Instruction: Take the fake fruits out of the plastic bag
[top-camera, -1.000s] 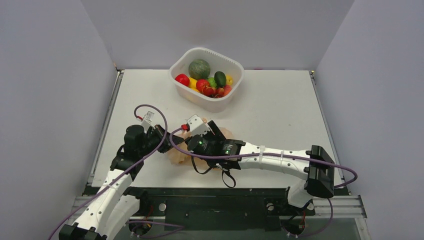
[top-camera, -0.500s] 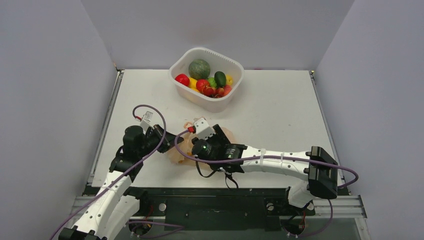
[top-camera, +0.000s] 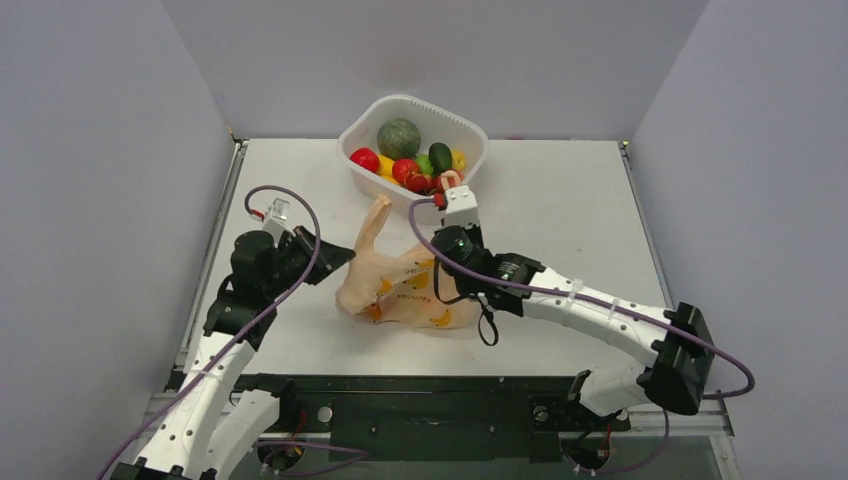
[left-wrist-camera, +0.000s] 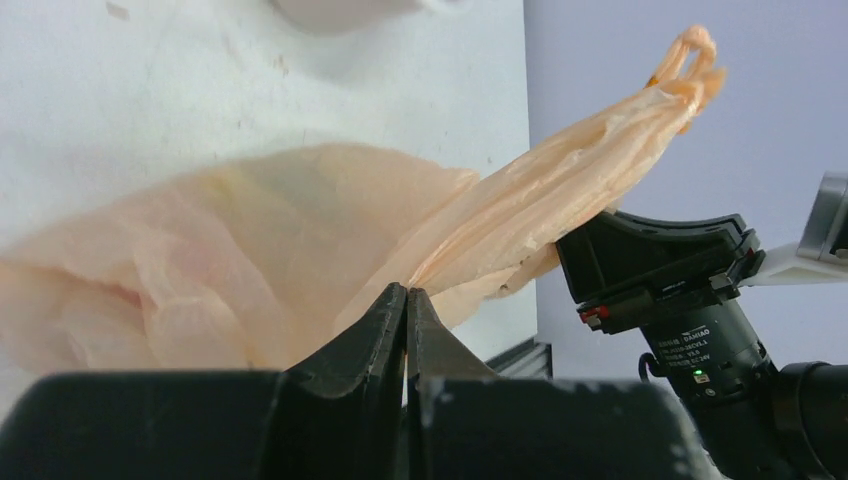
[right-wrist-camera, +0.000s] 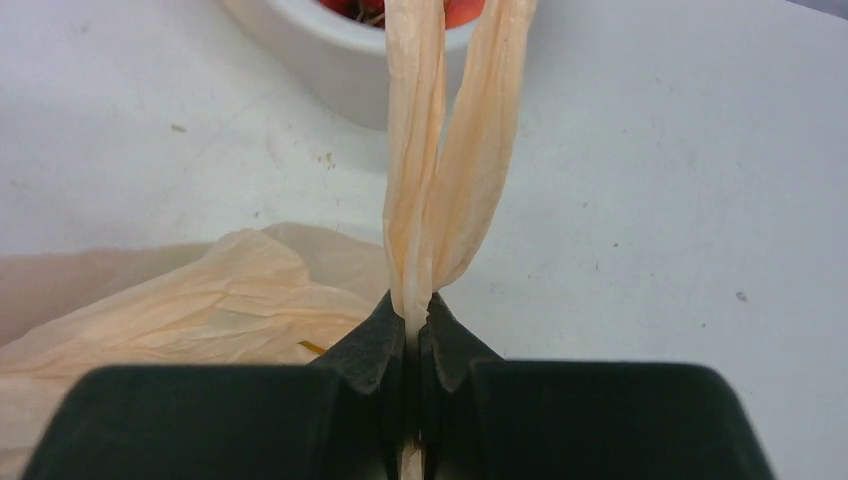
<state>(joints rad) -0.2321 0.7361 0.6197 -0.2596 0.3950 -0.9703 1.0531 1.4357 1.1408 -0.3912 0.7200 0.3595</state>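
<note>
Top external view: the plastic bag (top-camera: 405, 290) lies crumpled on the table (top-camera: 560, 200) between the two arms, well short of the white tub (top-camera: 395, 198) at the far edge. One twisted handle loop (top-camera: 377, 215) stands up from the bag, leaning toward the tub. The left gripper (top-camera: 338, 262) meets the bag's left edge. In the left wrist view its fingers are pressed together with the peach film nipped between their tips. The right gripper (right-wrist-camera: 412, 325) comes in from the bag's right side. Its own camera shows the fingers closed tight on a doubled strip of handle, which runs on past the tips toward the tub. Piled in the tub are the fake fruits (top-camera: 412, 172), red, yellow and green, beside a dark-green melon (top-camera: 398, 136). Yellow-orange marks dot the bag's skin. A faint yellow-green tinge shows through the film in the left wrist view. It may be a fruit inside, but the crinkled plastic is too cloudy to tell.
</note>
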